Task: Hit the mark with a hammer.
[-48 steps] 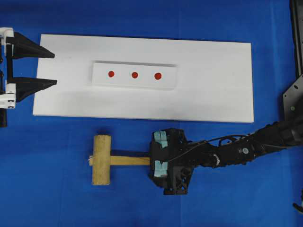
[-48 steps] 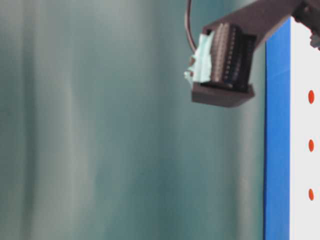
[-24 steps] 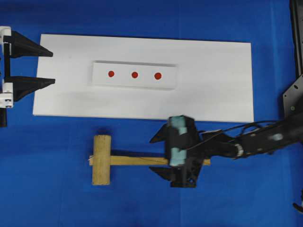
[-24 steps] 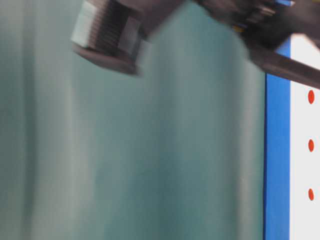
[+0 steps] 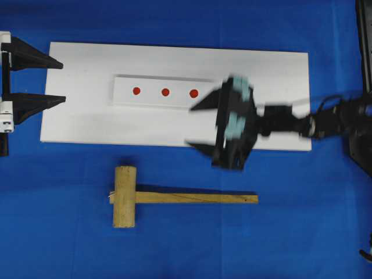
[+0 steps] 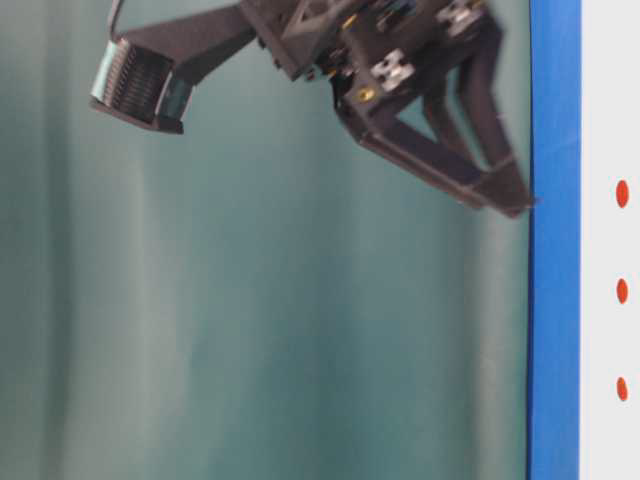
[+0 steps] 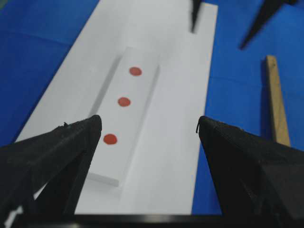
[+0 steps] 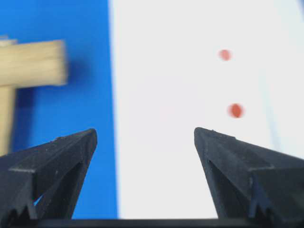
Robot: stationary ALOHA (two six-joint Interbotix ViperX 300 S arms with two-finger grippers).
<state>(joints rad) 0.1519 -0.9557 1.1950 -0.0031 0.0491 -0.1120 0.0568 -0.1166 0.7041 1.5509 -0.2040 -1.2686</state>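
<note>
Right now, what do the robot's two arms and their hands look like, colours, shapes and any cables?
Both hands are black, each with two long wedge-shaped fingers tapering to points. The left hand sits on a white bracket at the frame's edge. The right hand has a boxy black wrist carrying pale teal blocks, on a slim black arm with a thin cable looping along it. Their inner edges near the base look toothed.

The hammer (image 5: 126, 196) is pale, unpainted wood, matt, with grain lines showing along its flat handle. The white board (image 5: 273, 75) and the raised strip (image 5: 151, 92) on it look smooth and matt, and the red dots (image 5: 165, 92) look flat like paint or stickers. The blue table cover (image 5: 58, 232) is matt, while the gripper fingers (image 7: 52, 156) are matt black plastic with a slightly grainy surface.
</note>
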